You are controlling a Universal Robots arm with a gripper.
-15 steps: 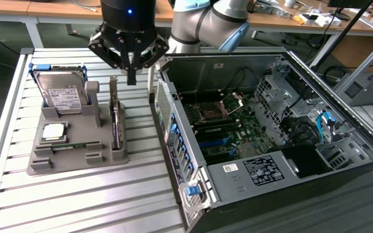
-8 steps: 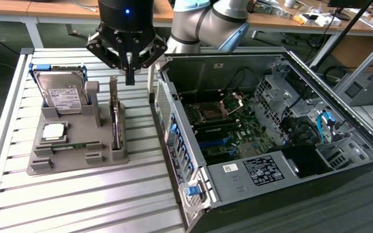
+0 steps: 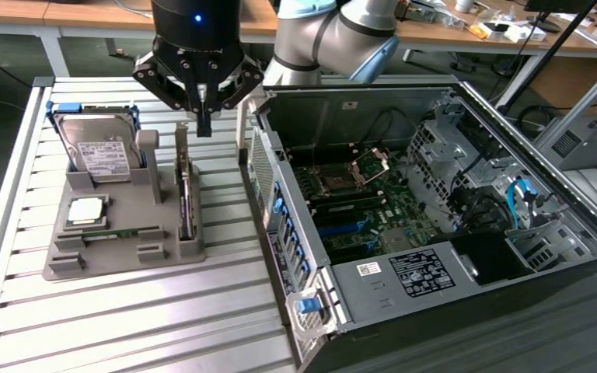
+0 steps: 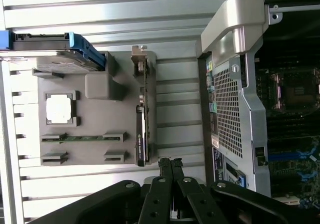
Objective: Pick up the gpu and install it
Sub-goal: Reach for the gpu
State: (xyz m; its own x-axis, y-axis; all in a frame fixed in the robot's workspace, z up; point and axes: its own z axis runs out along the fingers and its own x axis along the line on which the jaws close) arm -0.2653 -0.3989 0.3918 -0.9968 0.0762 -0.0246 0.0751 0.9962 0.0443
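The gpu (image 3: pixel 184 190) is a thin black card with a metal bracket, standing on edge in a slot along the side of the grey holder (image 3: pixel 112 260) nearest the computer case. In the wrist view the gpu (image 4: pixel 141 134) lies just beyond the fingertips. My gripper (image 3: pixel 204 128) hangs above the card's far end, apart from it. Its two fingers are pressed together and hold nothing. In the wrist view the gripper (image 4: pixel 170 162) shows both fingers side by side, shut.
The holder (image 4: pixel 95 119) also carries a silver hard drive (image 3: pixel 96 148), a square processor (image 3: pixel 86 210) and a green memory stick (image 3: pixel 122 231). The open computer case (image 3: pixel 277 194) lies on the exterior view's right, motherboard (image 3: pixel 361 202) exposed. All rest on a slatted metal table (image 3: pixel 122 326).
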